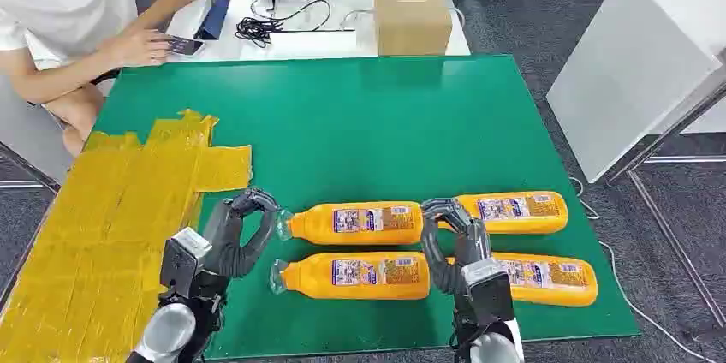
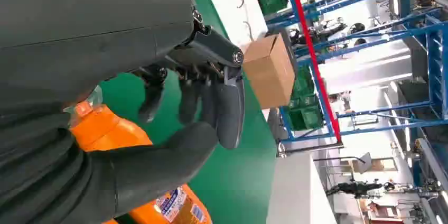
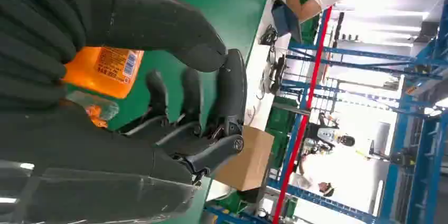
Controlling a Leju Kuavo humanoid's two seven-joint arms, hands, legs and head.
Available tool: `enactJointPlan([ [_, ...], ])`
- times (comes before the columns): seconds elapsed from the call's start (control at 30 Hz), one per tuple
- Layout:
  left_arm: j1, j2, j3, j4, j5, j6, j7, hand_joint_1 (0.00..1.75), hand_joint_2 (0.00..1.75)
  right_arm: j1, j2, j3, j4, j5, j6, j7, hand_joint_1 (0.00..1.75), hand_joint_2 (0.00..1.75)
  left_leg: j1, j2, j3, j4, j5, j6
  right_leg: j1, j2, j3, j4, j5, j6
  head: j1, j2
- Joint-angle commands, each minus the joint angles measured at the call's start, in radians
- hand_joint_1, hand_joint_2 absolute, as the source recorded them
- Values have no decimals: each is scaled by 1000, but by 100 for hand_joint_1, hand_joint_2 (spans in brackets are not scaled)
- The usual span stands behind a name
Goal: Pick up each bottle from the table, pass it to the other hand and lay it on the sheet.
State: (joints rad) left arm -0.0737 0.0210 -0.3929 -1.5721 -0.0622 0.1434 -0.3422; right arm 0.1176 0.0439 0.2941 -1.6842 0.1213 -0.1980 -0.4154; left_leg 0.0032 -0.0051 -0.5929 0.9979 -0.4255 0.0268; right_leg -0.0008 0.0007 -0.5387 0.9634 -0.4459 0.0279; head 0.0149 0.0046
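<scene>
Four orange bottles (image 1: 355,221) lie in two rows near the worktop's (image 1: 360,123) front edge; yellow sheet (image 1: 103,235) covers its front-left corner. Left hand (image 1: 229,235) and right hand (image 1: 454,243): both closed, fingers curled, grasping nothing, beside the bottles.

Four orange plastic bottles (image 1: 355,222) lie flat in two rows on the green worktop (image 1: 368,123). The left robot hand (image 1: 235,235) hovers empty, fingers curled, beside their caps, near the yellow taped sheet (image 1: 111,209). The right robot hand (image 1: 454,239) sits between the bottles.
</scene>
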Motion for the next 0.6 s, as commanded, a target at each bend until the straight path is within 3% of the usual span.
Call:
enactJointPlan([
  [0.03,199,-98,137,-45,28,103,-46,175,175,45,71,-1,7,216,-194,-29,175,175,0,0,2,-1,-1,-1,0,0,3,-1,-1,0,0,0],
  [0.1,245,-102,152,-51,24,89,-88,175,175,52,65,28,2,235,-230,-27,154,175,0,6,6,-3,-3,-1,0,6,6,-2,-1,0,1,0],
  [0.13,243,-106,155,-51,24,89,-88,10,175,49,62,29,2,237,-238,-25,5,175,0,9,10,-3,-5,-1,0,8,8,-3,-2,0,0,0],
  [0.17,236,-112,162,-50,23,90,-88,0,175,41,52,32,3,256,-256,-13,0,175,0,9,11,-3,-6,-2,0,8,10,-3,-3,0,0,0],
  [0.33,212,-116,166,-47,17,82,-72,0,175,22,35,31,7,308,-269,11,0,175,0,-1,0,0,-1,-1,0,0,-1,-1,-2,-1,0,0],
  [0.6,212,-116,166,-47,17,82,-72,0,175,22,35,31,7,308,-269,11,0,175,0,1,4,-1,-2,-1,0,1,4,-1,-2,-1,0,0],
])
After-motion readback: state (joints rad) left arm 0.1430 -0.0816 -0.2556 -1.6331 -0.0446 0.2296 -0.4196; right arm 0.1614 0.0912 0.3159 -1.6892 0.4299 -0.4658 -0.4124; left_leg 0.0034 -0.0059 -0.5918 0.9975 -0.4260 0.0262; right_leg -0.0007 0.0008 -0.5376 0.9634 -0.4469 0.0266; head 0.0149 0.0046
